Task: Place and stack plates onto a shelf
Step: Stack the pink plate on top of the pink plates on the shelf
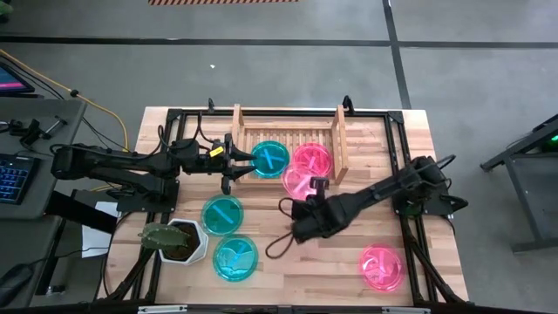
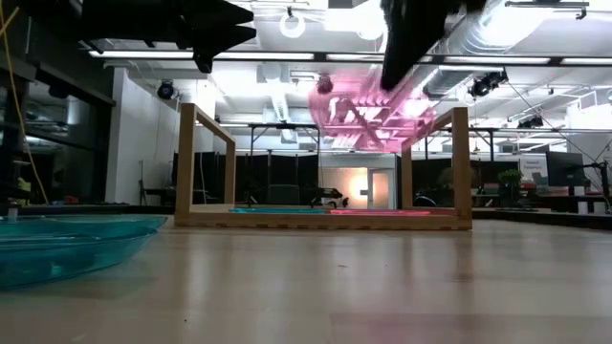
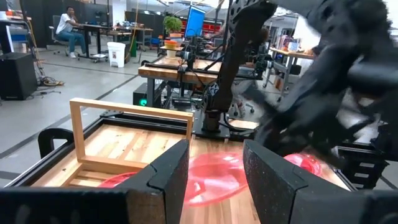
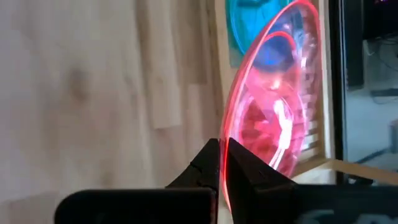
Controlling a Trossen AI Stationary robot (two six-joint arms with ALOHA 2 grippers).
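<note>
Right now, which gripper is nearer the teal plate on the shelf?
Left. The left gripper hangs open right at the teal plate on the shelf. The right gripper is farther off at the shelf's front, shut on a pink plate.

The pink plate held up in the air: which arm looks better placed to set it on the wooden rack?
The right. Its fingers are shut on the translucent pink plastic plate, held beside the light wooden slatted rack. The left arm's fingers are open and hold nothing, by the teal plate on the rack.
</note>
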